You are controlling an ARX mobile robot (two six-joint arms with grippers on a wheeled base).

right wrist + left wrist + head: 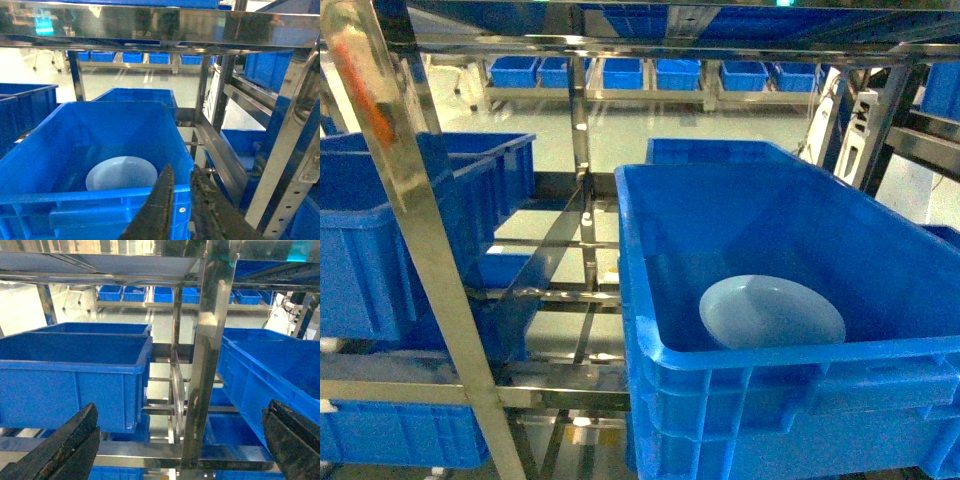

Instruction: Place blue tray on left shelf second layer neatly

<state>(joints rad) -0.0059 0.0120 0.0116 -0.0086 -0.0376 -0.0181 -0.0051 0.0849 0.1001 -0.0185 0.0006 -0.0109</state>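
Right wrist view: we are hovering our clenched, empty right gripper point(181, 187) just above the crate's front rim, plate point(121, 173) lying ahead below, needing reaching in; left gripper point(180, 440) spread.

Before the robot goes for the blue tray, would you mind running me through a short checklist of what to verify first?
1. Blue tray located: ok, it lies at the bottom of the large blue crate, near its front wall.
2. Tray free of other items: ok, nothing lies on it.
3. Left gripper open: ok, fingers wide apart, nothing between them.
4. Right gripper ready to grasp: not ok, its fingers are nearly closed, above the crate's front rim.
5. Room on the left shelf second layer: cannot tell, open bars show beside the blue crates already there.
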